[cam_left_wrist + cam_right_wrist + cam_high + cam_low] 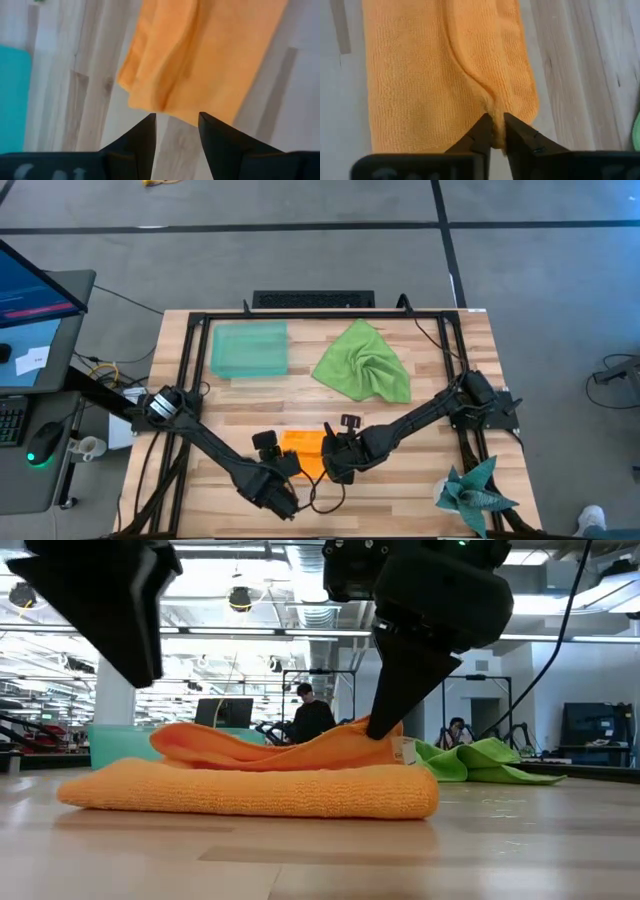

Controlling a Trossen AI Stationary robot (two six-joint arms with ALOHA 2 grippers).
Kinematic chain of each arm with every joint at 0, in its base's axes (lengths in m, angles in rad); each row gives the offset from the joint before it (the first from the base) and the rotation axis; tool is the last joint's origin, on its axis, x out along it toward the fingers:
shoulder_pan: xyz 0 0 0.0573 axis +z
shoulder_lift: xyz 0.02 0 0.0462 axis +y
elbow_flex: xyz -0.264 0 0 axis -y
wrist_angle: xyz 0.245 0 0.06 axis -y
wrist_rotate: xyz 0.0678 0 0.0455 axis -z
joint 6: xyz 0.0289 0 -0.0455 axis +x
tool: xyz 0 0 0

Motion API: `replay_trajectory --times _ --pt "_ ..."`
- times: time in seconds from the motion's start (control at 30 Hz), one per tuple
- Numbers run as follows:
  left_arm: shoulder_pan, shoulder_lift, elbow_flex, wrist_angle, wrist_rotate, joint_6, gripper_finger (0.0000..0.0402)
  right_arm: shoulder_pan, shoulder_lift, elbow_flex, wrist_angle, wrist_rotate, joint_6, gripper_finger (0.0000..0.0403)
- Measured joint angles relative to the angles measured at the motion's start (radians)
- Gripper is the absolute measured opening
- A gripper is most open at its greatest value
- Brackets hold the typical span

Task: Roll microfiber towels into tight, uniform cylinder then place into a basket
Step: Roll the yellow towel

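Near the tabletop's front edge, the right gripper (494, 131) pinches a ridge of the orange towel (445, 75) — seemingly lightly; the left gripper (176, 131) hangs parted, empty.

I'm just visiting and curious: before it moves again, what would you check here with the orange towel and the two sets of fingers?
1. Orange towel rolled tight: not ok, loosely folded.
2. Right gripper fingers on a towel fold: ok, pinching a ridge.
3. Left gripper fingers free of towel: ok, open just off its edge.
4. Basket ready: ok, nothing in it.
5. Green towel rolled: not ok, crumpled.
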Motion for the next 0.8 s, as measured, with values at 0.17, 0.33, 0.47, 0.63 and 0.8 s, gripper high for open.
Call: replay_trajectory --times 0.17,0.33,0.47,0.63,0.8 --pt "-0.042 0.001 -0.019 0.046 -0.074 -0.022 0.0139 -0.022 0.0 0.0 -0.005 0.005 -0.001 0.0117" --pt "-0.055 0.002 -0.072 0.131 -0.123 -0.018 0.0139 -0.052 -0.012 0.001 -0.076 -0.003 -0.003 0.0149" --pt "-0.041 0.002 -0.136 0.222 -0.153 0.006 0.0139 -0.059 -0.035 0.001 -0.108 0.001 -0.055 0.0161" --pt "-0.001 0.002 -0.182 0.235 -0.211 -0.002 0.0139 -0.053 -0.07 0.004 -0.154 0.005 -0.082 0.0163" --pt "0.02 -0.001 -0.183 0.223 -0.188 0.013 0.0139 -0.028 -0.136 0.0 -0.251 0.038 -0.1 0.0157"
